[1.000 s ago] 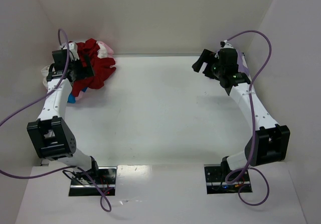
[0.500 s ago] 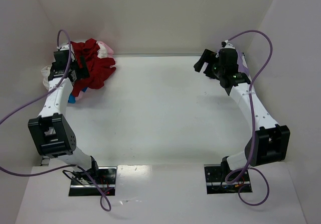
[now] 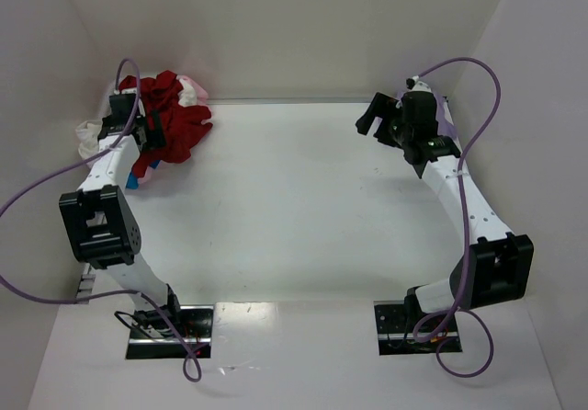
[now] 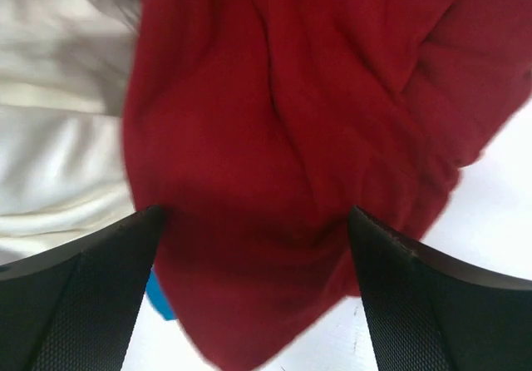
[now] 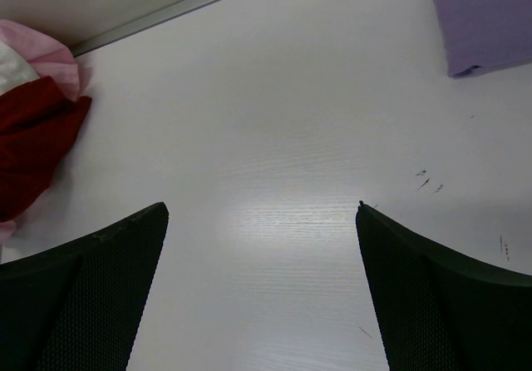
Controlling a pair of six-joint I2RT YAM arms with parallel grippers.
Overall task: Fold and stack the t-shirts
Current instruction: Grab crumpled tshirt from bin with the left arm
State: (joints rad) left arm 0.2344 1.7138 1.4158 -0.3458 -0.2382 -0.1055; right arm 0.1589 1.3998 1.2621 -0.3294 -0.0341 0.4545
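White worktop (image 3: 294, 217) carries our t-shirts (image 3: 176, 123) heaped far-left; left fingers (image 4: 75, 304) stand apart over the dark red shirt (image 4: 274, 138), right fingers (image 5: 75, 296) apart elsewhere. Pinching deep, we risk dragging several shirts together.

We can read no text, label, brand, number or sign anywhere in these views, on cloth, arms or worktop.
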